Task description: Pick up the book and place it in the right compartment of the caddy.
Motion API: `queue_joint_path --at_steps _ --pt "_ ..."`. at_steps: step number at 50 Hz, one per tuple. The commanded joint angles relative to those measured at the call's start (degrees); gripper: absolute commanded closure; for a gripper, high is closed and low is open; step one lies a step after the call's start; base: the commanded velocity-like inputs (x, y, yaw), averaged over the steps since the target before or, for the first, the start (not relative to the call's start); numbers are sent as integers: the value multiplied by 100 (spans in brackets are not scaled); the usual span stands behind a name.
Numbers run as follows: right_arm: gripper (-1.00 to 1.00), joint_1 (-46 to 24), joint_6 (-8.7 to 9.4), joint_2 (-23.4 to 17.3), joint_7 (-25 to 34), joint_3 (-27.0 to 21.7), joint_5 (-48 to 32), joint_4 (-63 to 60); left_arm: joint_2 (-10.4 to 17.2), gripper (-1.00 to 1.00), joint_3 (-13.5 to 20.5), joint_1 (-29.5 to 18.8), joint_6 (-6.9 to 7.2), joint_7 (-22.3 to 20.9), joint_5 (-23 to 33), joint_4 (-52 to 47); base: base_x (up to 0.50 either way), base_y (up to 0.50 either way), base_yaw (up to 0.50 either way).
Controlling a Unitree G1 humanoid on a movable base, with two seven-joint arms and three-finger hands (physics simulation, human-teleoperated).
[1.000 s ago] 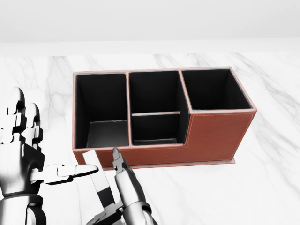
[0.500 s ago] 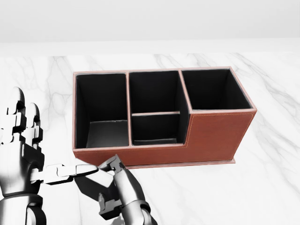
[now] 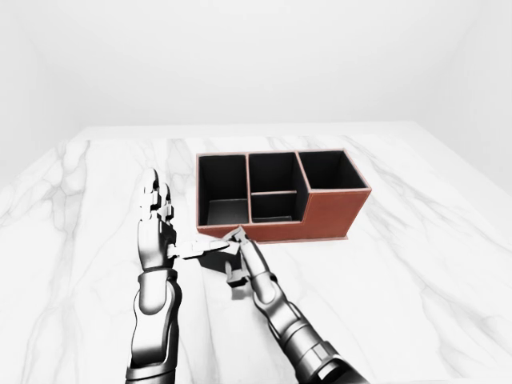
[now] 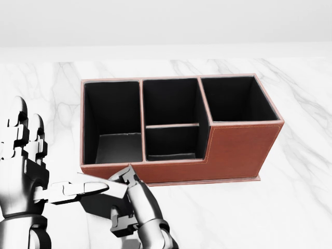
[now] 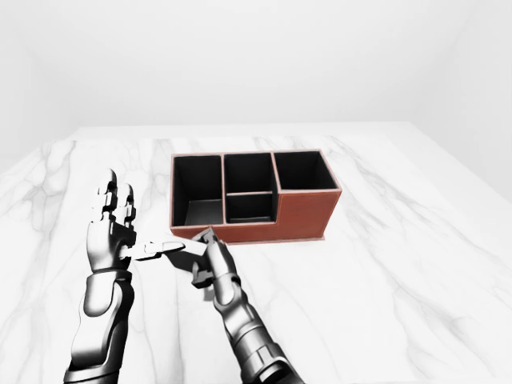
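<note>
Chrome-grey metal fills the bottom left of the head view, where the two hands are meeting just below the caddy. The left hand (image 4: 23, 166) is standing upright with its fingers pointing up close together, its thumb (image 4: 78, 190) reaching sideways to the right; it is gripping nothing that shows. The right hand (image 4: 127, 199) is coming up from the bottom edge, its fingers curled in together near the thumb tip. Whether it is holding anything, I cannot tell: the book is standing upright at its fingers, its white top and black side showing between the hands in the head view.

Just above the hands, the brown caddy (image 4: 238, 148) is sitting on the white marble table (image 4: 290, 207). Its black-lined compartments are standing empty, the right compartment (image 4: 236, 98) being the tallest and lying well apart from both hands.
</note>
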Motion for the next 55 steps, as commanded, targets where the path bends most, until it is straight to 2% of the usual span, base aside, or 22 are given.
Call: queue_joint_path --at_steps 1,19,21,24,27,28,30,46,55 --pt "100 169 -2 -84 140 90 535 -947 -15 -100 0 18 0 -87 -56 25 0 0 0" --pt "100 128 -2 -188 272 36 756 -1488 -14 -100 -1 18 0 -87 -54 25 0 0 0" --pt "100 27 -2 -252 156 -20 786 -1059 -14 -100 -1 18 0 -89 -55 24 0 0 0" --pt "100 112 -2 -256 378 2 823 -2005 -15 -100 0 18 0 -87 -54 25 0 0 0" --pt "100 55 -2 -314 379 -22 882 -2097 -14 -100 -1 18 0 -88 -55 25 0 0 0" --pt "100 -16 -2 -360 273 -62 892 -1677 -14 -100 -1 18 0 -88 -53 24 0 0 0" --pt "100 9 -2 -339 445 -58 921 -2418 -15 -100 -1 18 0 -87 -55 25 0 0 0" --pt "100 -329 -2 -596 569 -274 1113 -3287 -17 -100 -25 26 0 -103 -25 61 0 0 0" --pt "100 -317 -2 -767 509 -301 837 -4155 -15 -100 -16 34 0 -121 -32 53 0 0 0"
